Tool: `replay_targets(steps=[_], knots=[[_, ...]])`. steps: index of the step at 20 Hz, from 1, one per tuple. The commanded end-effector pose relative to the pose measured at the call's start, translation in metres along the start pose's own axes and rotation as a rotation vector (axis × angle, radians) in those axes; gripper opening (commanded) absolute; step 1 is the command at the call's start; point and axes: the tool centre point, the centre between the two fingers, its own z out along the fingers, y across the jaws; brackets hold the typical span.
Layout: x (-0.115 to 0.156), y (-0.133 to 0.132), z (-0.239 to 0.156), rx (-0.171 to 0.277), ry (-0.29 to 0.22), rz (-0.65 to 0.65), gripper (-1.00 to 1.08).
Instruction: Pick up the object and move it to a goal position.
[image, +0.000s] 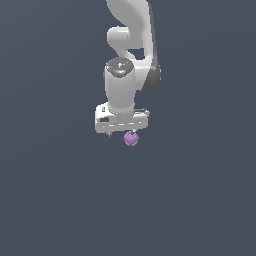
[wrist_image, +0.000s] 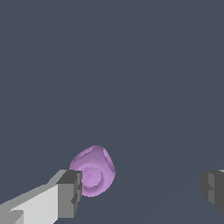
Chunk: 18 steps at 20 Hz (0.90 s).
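Observation:
The object (wrist_image: 93, 169) is a small light-purple lumpy ball. In the wrist view it sits right by one finger (wrist_image: 69, 193), partly overlapped by that finger's tip, while the other finger (wrist_image: 213, 188) stands far from it. My gripper (wrist_image: 142, 190) is open, with a wide gap and nothing clamped between the pads. In the exterior view the white gripper (image: 121, 132) hangs pointing down from the arm, and the object (image: 131, 138) shows just under its lower edge, toward the exterior view's right. I cannot tell whether the finger touches the ball. No mark of a goal position is in view.
A plain dark grey-blue surface (image: 55, 200) fills both views. The white arm (image: 131, 45) rises behind the gripper toward the top of the exterior view.

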Motion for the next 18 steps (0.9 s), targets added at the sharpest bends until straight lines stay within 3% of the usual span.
replay_targets(steps=[1, 10, 18], knots=[[-0.005, -0.006, 0.01, 0.001, 0.0, -0.06, 1.0], [-0.032, -0.033, 0.049, 0.009, 0.003, -0.322, 1.0], [-0.048, -0.048, 0.068, 0.015, 0.006, -0.467, 1.0]])
